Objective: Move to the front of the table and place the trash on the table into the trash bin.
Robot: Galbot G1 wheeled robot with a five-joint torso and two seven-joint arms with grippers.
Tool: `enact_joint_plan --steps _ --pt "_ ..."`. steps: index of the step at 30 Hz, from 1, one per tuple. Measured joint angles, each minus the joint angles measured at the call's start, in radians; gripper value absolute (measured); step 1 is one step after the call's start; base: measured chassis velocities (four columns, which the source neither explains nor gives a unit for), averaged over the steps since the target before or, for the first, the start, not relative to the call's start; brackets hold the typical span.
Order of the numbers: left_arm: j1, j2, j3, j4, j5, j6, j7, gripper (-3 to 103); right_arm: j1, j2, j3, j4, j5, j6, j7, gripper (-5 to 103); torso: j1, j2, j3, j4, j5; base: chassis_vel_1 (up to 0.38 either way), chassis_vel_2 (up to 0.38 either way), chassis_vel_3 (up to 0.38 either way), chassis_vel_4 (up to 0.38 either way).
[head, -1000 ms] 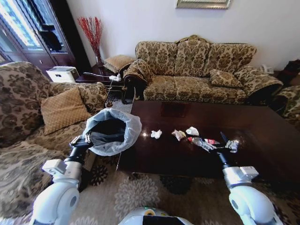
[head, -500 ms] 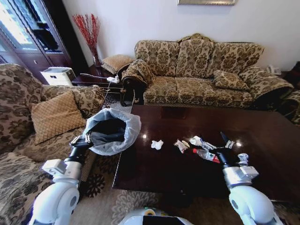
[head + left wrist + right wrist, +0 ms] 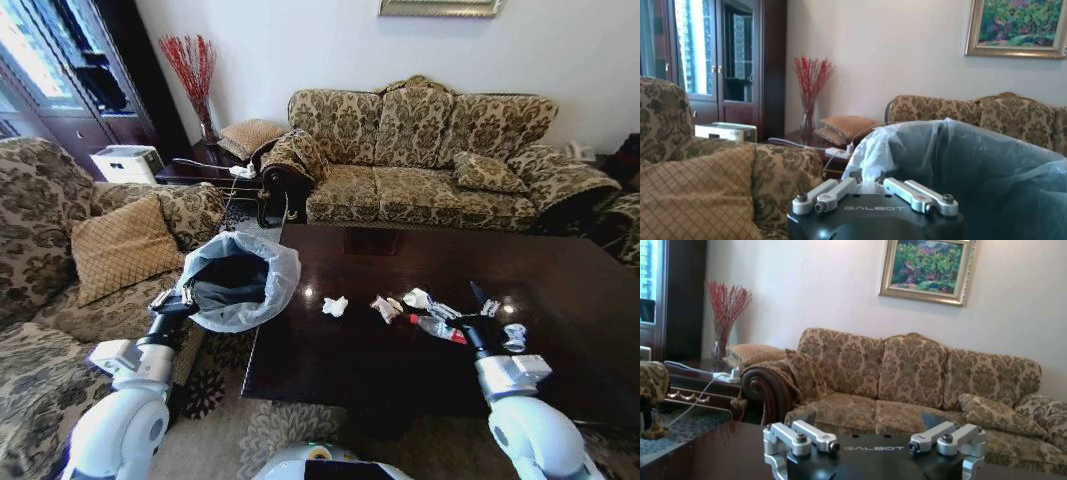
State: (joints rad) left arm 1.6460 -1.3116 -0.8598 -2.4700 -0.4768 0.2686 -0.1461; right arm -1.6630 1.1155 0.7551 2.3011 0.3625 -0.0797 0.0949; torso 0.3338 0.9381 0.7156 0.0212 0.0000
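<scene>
View barely shifted since 0.5 s ago. Clear red-labelled plastic bottle (image 3: 436, 328) lies lengthwise across dark glossy table (image 3: 560, 290). Left gripper (image 3: 187, 296) clamps bag-lined bin (image 3: 238, 280); right gripper (image 3: 477, 297) spread open.

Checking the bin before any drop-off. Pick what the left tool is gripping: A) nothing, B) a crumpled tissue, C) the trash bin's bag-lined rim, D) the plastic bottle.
C: the left tool is shut on the bag-covered rim of the trash bin, held beside the table.

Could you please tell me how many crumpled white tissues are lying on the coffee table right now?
2 clearly: one tissue alone nearest the trash bin, another tissue beside the plastic bottle. More may be hidden in the litter cluster there.
</scene>
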Motion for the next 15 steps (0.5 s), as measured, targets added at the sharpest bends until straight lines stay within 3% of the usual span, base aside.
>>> enact_joint_plan --steps 15 --pt "0.0 0.0 0.0 0.0 0.0 0.0 0.0 3 0.0 0.0 0.0 0.0 0.0 0.0 0.001 100 0.0 0.0 0.0 0.0001 0.0 0.0 0.0 0.0 0.0"
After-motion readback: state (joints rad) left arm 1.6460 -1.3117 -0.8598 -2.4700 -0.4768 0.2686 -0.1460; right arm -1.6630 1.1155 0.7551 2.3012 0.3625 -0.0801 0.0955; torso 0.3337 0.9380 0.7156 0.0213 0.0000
